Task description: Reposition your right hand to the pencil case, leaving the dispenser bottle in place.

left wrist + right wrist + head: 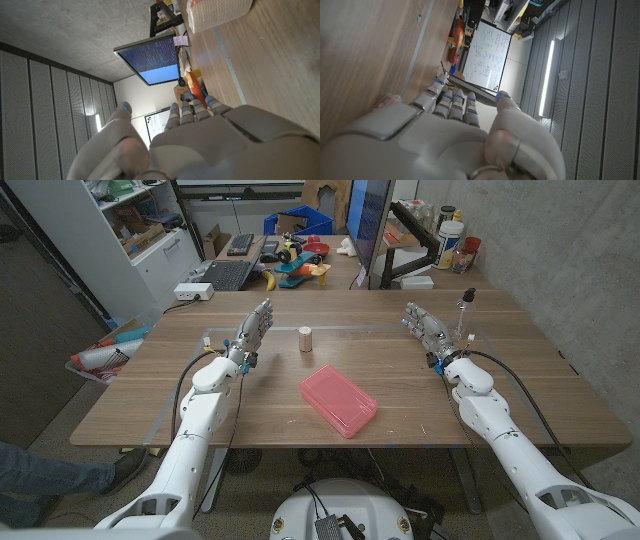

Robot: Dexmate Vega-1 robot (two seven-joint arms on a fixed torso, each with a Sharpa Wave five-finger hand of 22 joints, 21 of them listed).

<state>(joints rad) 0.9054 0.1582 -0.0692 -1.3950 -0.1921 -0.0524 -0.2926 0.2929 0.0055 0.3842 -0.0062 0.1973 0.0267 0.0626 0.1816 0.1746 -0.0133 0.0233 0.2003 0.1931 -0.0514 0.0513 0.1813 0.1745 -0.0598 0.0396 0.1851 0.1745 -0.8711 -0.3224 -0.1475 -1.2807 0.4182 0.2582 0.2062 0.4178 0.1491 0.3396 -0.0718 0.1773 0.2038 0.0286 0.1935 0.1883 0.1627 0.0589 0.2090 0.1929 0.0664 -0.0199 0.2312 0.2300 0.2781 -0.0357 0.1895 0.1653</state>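
Your right hand point(427, 330) stands near the worktop's point(520, 395) far right corner, fingers apart and holding nothing, palm facing inward. The dispenser bottle point(465, 315), a slim clear thing with a dark pump top, stands upright just beside it, toward the right edge. I cannot tell from the head view whether the fingers touch it or merely stand close. The pink pencil case point(338, 401) lies flat near the middle of the worktop, a little toward the near edge, set at an angle and well apart from both hands.

Your main risk is the bottle. It looks tall, narrow and light, so a sideways brush from the back of the hand or the wrist as you swing inward would probably tip it. Lift away from it first, then travel toward the middle.

The second risk is at the case. It looks smooth and low, so a hand coming in fast and low would likely shove it across the wood rather than land on it. Come down from above.

Your left hand point(253, 332) stands toward the far left, fingers spread and empty, with a small tan cylinder point(305, 339) near it. Both sit clear of the right hand's likely path, so keep the sweep short and they should not be troubled.
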